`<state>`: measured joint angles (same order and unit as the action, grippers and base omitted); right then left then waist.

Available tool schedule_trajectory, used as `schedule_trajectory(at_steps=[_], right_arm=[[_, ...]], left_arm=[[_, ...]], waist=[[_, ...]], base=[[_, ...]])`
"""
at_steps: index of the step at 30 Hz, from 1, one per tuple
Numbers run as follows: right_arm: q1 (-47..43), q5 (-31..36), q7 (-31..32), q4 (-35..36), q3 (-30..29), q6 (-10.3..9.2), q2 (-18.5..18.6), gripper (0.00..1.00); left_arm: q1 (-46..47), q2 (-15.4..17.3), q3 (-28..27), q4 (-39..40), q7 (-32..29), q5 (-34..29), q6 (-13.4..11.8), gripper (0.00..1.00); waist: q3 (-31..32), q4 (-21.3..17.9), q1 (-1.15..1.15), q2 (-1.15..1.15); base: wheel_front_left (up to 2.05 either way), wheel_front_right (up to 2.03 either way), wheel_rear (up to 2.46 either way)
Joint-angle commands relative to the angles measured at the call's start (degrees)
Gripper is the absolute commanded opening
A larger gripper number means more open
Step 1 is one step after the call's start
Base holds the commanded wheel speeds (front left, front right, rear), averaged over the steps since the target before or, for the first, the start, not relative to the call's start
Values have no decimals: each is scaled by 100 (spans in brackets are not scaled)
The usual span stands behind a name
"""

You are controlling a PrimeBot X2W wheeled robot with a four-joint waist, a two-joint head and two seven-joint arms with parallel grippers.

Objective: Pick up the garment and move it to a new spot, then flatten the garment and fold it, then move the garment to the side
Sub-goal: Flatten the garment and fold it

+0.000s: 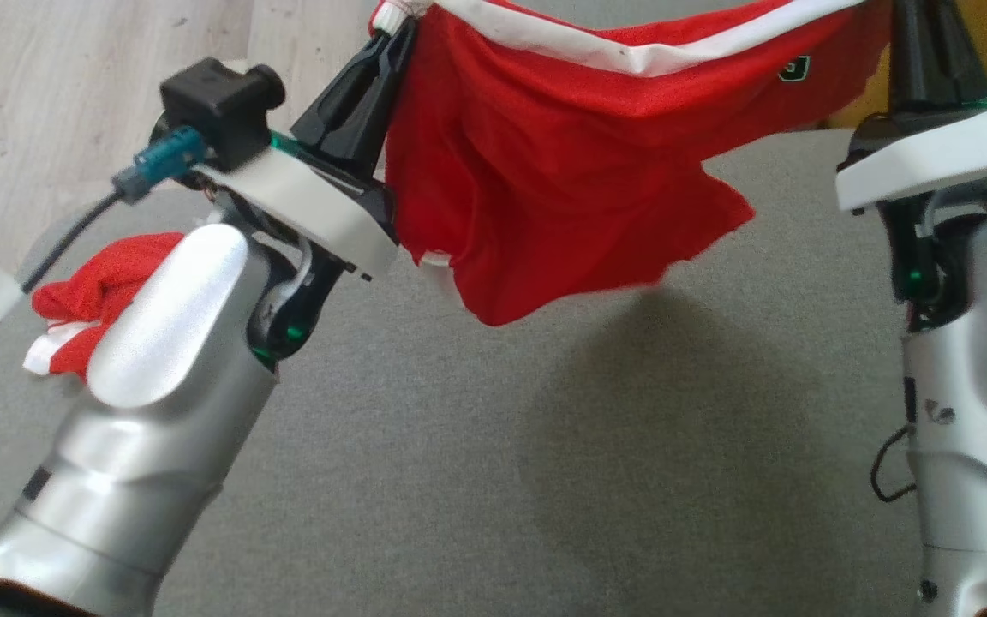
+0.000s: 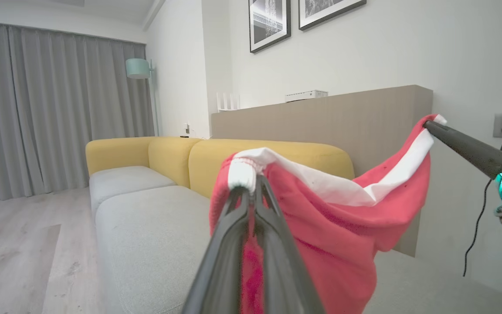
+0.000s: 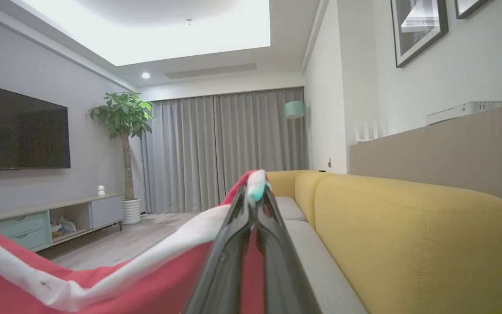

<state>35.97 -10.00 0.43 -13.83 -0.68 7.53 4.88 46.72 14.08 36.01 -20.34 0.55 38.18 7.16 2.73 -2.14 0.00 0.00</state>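
Above the grey sofa seat (image 1: 502, 480): red shorts (image 1: 545, 171), strung by white waistband (image 1: 545, 36) between clenched left gripper (image 2: 253, 187) and clenched right gripper (image 3: 255, 196). Probably light, limp, sag-prone; best held at waistband corners.

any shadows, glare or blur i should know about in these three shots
Head view: the held garment casts a soft dark shadow on the grey cushion, and its lower hem is smeared. Left wrist view: even light, the near jaws out of focus. Right wrist view: the ceiling light is blown out white, jaws blurred up close.
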Motion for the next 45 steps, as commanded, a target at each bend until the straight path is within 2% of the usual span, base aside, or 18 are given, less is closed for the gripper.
schedule_trajectory(at_steps=[1, 5, 12, 16, 19, 24, 27, 32, 35, 38, 44, 45], right_arm=[[194, 31, 49, 202, 99, -4, 18, 0], [-65, 120, 263, 398, -143, -4, 73, 0], [-812, 59, 769, 898, -508, -4, 14, 0], [-700, 60, 1043, 1090, -480, -4, 41, 0], [-183, 69, 1201, 909, -357, -4, 144, 0], [1447, 132, 1062, -209, -113, -4, 263, 0], [2601, 418, 572, -1057, 4, -4, 341, 0], [3751, 776, -403, -2440, -423, -4, 258, 0], [3818, 897, -828, -3064, -445, -4, 256, 0], [3515, 898, -1019, -3634, -266, -4, 334, 0], [2531, 494, -958, -4530, 281, -4, 595, 0], [2531, 494, -958, -4530, 281, -4, 595, 0]], left_arm=[[284, 226, -260, 197, -44, 58, 29, 0], [17, 118, -582, 535, -329, 889, 29, 0], [-420, 413, -523, 1185, -943, 1201, -93, 0], [-322, 506, -528, 1418, -1307, 1351, -164, 0], [51, 567, -608, 1343, -1563, 1431, -188, 0], [1284, 599, -699, 577, -1581, 1105, -139, 0], [2159, 491, -791, -59, -1247, 850, -102, 0], [3032, 161, -863, -1014, -556, 887, -4, 0], [3101, 1, -660, -1334, -208, 937, 24, 0], [2759, -79, -169, -1233, -100, 1292, 30, 0], [1347, 335, 1232, -495, -176, 2207, 31, 0], [1347, 335, 1232, -495, -176, 2207, 31, 0]], waist=[[25, 17, 0, 0], [41, 101, 0, 0], [-243, 250, 0, 0], [-786, 202, 0, 0], [-1325, 101, 0, 0], [-2088, -92, 0, 0], [-2364, -191, 0, 0], [-2422, -215, 0, 0], [-2355, -171, 0, 0], [-2266, -144, 0, 0], [-2012, -144, 0, 0], [-2012, -144, 0, 0]], base=[[0, 0, 0], [0, 0, 0], [0, 0, 0], [0, 0, 0], [0, 0, 0], [0, 0, 0], [0, 0, 0], [0, 0, 0], [0, 0, 0], [0, 0, 0], [0, 0, 0], [0, 0, 0]])
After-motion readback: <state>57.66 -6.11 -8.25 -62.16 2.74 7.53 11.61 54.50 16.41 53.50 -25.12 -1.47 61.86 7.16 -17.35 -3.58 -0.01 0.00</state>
